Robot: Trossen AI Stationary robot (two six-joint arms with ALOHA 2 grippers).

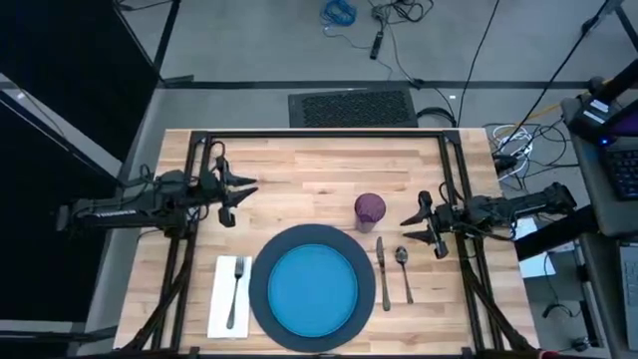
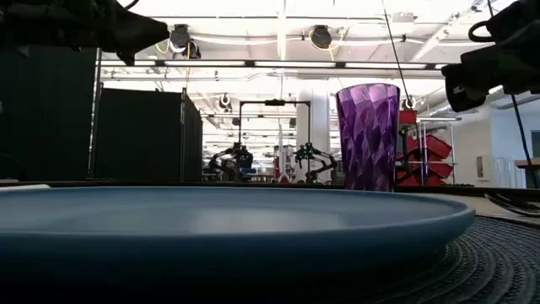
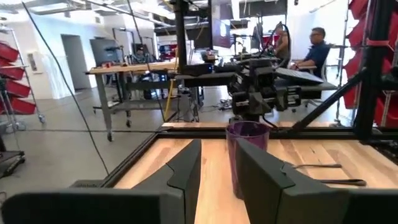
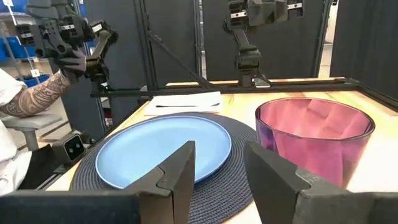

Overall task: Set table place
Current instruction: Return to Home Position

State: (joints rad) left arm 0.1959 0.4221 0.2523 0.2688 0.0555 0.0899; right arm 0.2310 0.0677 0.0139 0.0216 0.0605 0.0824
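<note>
Dark left gripper (image 1: 239,189) hovers above the table (image 1: 319,160) close to its left edge, about halfway between the near and far edges. Its fingers are parted a moderate way and hold nothing. It points across the table toward the right gripper (image 1: 414,227), which hovers close to the right edge, also moderately open and empty.

Just beside the right gripper, toward the table's middle, a purple faceted cup (image 1: 369,209) stands upright on the bare wood. It touches neither gripper.

Below the cup, at the middle of the near edge, lies a big dark grey woven charger (image 1: 261,299). A smaller blue plate (image 1: 312,290) sits centred on it.

Right of the charger, a knife (image 1: 382,274) lies straight on the wood, pointing at the far edge. A spoon (image 1: 404,269) lies parallel just beside it, on the side nearer the right edge. The spoon's bowl is near the right gripper's fingertips.

Left of the charger, a white folded napkin (image 1: 221,309) lies along the near-left part of the table. A fork (image 1: 236,289) rests on it lengthwise, tines toward the far edge.

Beyond the table, the right wrist view shows a person's forearm (image 4: 31,96), and the left wrist view shows people (image 3: 314,50) seated at a distant bench.
</note>
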